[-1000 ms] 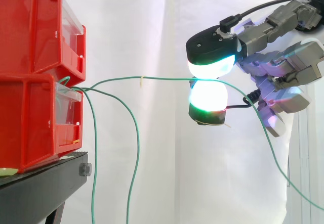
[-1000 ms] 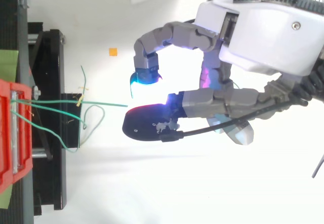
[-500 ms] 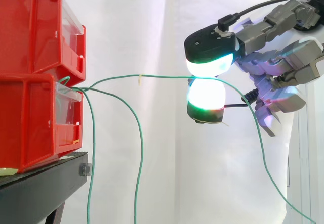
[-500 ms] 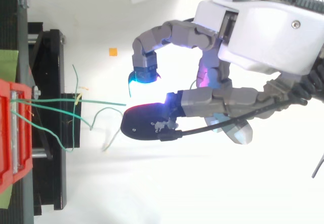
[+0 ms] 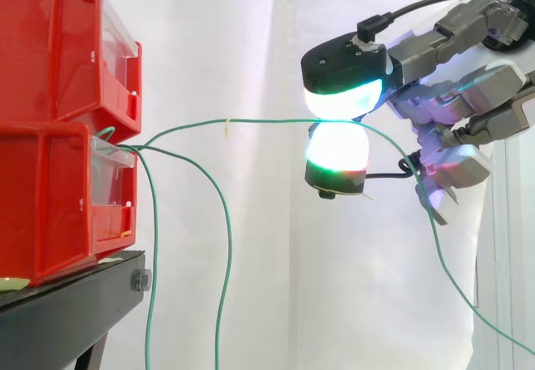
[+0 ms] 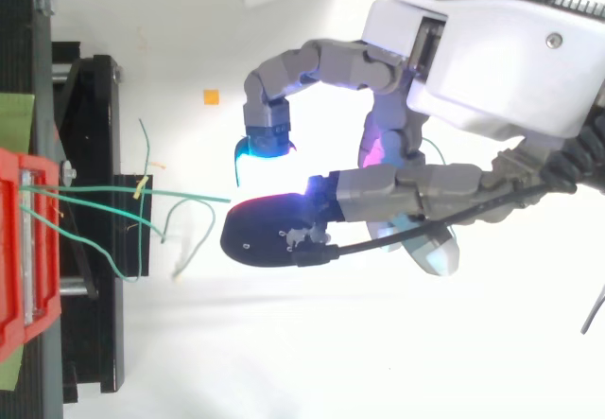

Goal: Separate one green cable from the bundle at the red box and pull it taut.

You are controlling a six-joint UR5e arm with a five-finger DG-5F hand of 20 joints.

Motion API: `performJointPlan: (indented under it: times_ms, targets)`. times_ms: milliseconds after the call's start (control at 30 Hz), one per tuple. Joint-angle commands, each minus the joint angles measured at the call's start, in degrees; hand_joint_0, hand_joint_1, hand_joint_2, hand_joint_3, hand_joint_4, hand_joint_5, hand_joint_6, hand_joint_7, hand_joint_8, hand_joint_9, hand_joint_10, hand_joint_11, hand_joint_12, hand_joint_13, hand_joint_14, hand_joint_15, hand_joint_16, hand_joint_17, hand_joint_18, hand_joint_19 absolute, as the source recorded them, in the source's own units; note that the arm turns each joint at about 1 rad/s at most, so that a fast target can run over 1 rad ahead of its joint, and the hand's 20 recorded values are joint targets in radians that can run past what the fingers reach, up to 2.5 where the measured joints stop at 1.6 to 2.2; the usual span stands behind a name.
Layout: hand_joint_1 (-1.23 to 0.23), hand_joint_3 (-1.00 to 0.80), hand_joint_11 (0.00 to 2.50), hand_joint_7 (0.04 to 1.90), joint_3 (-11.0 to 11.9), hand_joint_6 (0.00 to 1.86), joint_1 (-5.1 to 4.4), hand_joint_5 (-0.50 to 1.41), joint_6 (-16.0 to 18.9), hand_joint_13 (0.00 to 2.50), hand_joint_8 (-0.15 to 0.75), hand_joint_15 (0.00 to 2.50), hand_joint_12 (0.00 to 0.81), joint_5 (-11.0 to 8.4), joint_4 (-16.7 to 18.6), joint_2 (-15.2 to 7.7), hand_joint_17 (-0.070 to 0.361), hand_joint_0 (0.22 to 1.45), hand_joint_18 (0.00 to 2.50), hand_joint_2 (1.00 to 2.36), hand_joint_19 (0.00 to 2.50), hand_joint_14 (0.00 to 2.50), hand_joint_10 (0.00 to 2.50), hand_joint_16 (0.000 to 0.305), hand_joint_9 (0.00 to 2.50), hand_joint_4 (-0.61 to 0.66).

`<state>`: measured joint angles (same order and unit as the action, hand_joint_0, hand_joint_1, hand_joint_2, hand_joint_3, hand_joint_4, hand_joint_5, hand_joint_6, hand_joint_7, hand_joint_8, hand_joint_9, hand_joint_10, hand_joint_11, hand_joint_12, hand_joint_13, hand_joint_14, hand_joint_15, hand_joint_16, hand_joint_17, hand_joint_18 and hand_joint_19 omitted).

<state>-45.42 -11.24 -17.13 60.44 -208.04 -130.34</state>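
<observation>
Several green cables come out of the lower red box [image 5: 58, 195] at the left. One green cable [image 5: 251, 123] runs almost level from the box to my hand [image 5: 435, 94], with a small pale tag on it. The hand pinches this cable between two glowing fingertips [image 5: 338, 103], one above and one below. Past the pinch the cable drops down to the right. Two other green cables [image 5: 224, 245] hang slack below the box. In the top view the held cable [image 6: 180, 192] leads from the box [image 6: 24, 249] to the hand [image 6: 473, 78].
A second red box [image 5: 67, 53] is stacked on the lower one, both on a black stand [image 5: 75, 311]. A white curtain hangs behind. A small orange square [image 6: 211, 97] lies on the white floor in the top view.
The hand has shifted slightly left and up, still pinching the cable. The loose cables below the box have swung, and their ends have changed place in the top view.
</observation>
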Motion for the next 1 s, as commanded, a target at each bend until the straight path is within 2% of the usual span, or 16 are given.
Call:
performJointPlan:
  times_ms: [0,300,767,967]
  targets:
    - [-0.79,-0.25,0.68,1.29,0.0,0.56,-0.01,0.12,1.9,1.48,0.183,0.69,0.347,-0.06,0.0,0.0,0.069,0.72,1.04,1.01,0.59,0.02,0.02,0.031,1.92,0.11]
    - [-0.79,-0.25,0.66,1.31,-1.1,0.55,0.08,0.12,7.4,1.46,0.18,0.7,0.337,0.73,0.0,0.0,0.067,0.72,1.03,1.01,0.59,0.02,0.02,0.03,1.9,0.11]
    - [-0.78,-0.25,0.67,1.29,-1.2,0.56,-0.01,0.12,7.6,1.47,0.181,0.69,0.345,1.17,-0.1,0.0,0.071,0.71,1.03,1.01,0.59,0.02,0.02,0.032,1.91,0.09]
    - [-0.77,-0.25,0.67,1.28,-1.6,0.56,0.08,0.12,10.3,1.48,0.181,0.68,0.347,2.14,0.0,0.0,0.072,0.71,1.03,1.01,0.59,0.02,0.02,0.032,1.92,0.09]
